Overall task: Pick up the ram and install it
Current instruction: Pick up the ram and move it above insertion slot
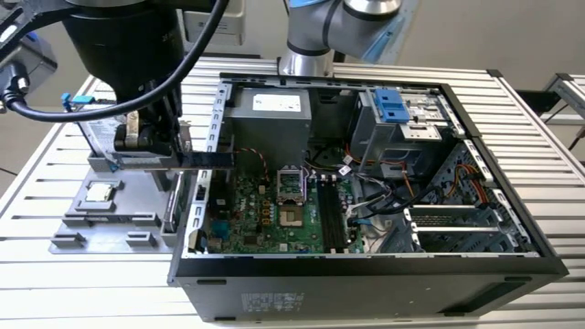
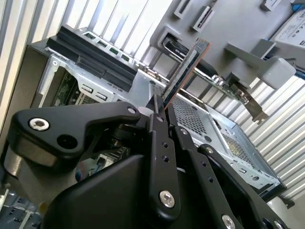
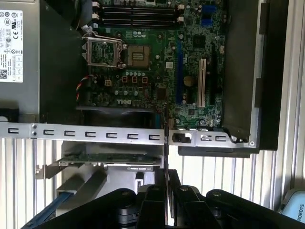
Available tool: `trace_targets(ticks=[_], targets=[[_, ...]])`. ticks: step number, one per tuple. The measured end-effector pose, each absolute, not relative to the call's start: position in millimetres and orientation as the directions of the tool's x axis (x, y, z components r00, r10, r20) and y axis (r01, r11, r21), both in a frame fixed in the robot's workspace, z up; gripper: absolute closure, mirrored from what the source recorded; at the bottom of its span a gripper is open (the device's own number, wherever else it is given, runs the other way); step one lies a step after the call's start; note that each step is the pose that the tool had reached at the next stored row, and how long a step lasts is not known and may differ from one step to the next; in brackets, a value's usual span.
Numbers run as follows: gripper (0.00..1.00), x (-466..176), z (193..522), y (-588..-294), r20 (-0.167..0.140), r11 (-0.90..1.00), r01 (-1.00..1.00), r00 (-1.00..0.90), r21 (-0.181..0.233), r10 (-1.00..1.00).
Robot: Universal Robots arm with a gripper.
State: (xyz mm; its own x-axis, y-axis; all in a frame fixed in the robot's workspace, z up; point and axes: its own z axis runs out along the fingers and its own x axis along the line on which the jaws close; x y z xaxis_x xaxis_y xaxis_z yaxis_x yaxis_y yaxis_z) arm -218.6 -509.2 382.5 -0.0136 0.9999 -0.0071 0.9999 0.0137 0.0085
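Note:
My gripper point(image 1: 175, 152) hangs over the grey fixture point(image 1: 109, 219) on the exterior view's left, just outside the open computer case point(image 1: 366, 274). It is shut on the ram point(image 1: 208, 160), a dark thin stick that juts from the fingers toward the case wall. In the second wrist view the gripper point(image 2: 159, 104) pinches the ram point(image 2: 183, 74) near its middle, and one half points away from it. In the first wrist view the ram point(image 3: 165, 138) is seen edge-on above the gripper point(image 3: 165, 188), over the case's metal edge. The motherboard's dark memory slots point(image 1: 331, 216) point(image 3: 138, 14) lie inside the case.
A small square silver processor chip point(image 1: 98, 193) rests on the fixture. An expansion card with a metal bracket point(image 3: 107, 160) point(image 2: 224, 86) stands in the fixture beside the case. A grey power supply point(image 1: 270, 113), cables point(image 1: 384, 199) and drive bays point(image 1: 402, 116) crowd the case's far side.

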Motion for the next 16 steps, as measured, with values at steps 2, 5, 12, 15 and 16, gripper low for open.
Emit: trace_targets(ticks=[2,5,12,15,16], targets=[[1.0,-213.8,382.5,-509.2,-0.007,0.014,1.0,-0.014,0.008,1.0],[1.0,-206.7,382.5,-509.2,-0.007,0.014,1.0,-0.014,0.008,1.0],[1.0,-189.9,382.5,-509.2,-0.007,0.014,1.0,-0.014,0.008,1.0],[1.0,-182.9,382.5,-509.2,-0.007,0.014,1.0,-0.014,0.008,1.0],[1.0,-180.6,382.5,-509.2,-0.007,0.014,1.0,-0.014,0.008,1.0]])
